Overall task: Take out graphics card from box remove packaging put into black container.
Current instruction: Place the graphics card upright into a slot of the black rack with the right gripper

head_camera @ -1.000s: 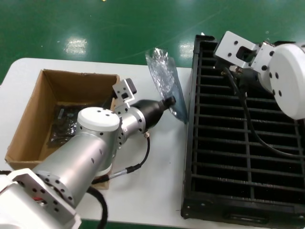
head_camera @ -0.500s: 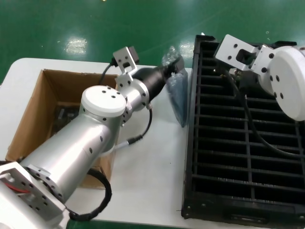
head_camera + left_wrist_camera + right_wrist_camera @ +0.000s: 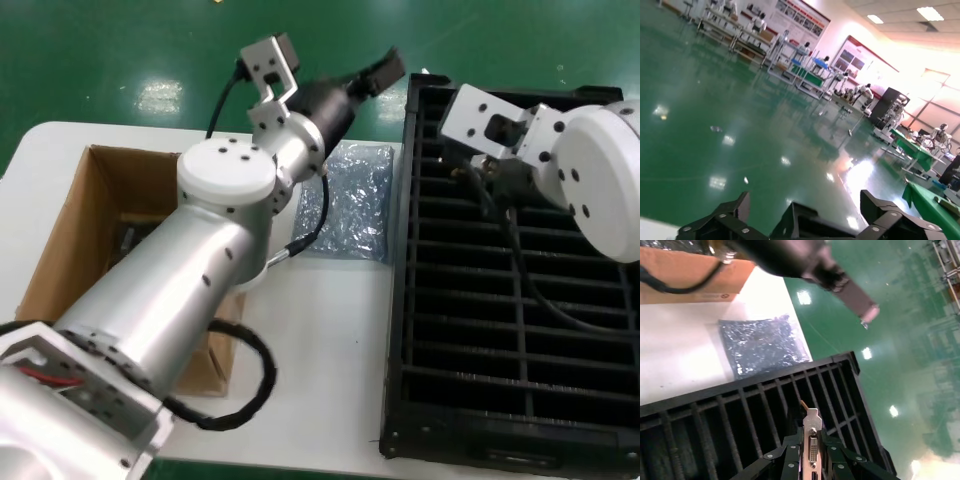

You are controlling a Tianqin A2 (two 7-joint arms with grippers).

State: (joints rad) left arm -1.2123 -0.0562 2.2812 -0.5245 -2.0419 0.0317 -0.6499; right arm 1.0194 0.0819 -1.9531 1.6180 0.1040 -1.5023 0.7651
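Observation:
The graphics card (image 3: 811,422) stands upright with its silver end bracket and connector between the jaws of my right gripper (image 3: 811,446), which is shut on it above the black container (image 3: 740,405). In the head view that gripper (image 3: 487,178) hangs over the container's (image 3: 500,330) far slots. The packaging (image 3: 355,200), a crinkly silver bag, lies flat on the table between the box (image 3: 60,250) and the container. My left gripper (image 3: 385,70) is raised past the table's far edge, open and holding nothing (image 3: 805,204).
Dark bagged boards (image 3: 130,250) lie in the cardboard box under my left arm. The white table (image 3: 320,350) runs between box and container. Green floor lies beyond the far edge.
My left gripper let go of the packaging and swung up and away past the table's far edge. The bag dropped from upright to flat on the table. The right gripper barely moved.

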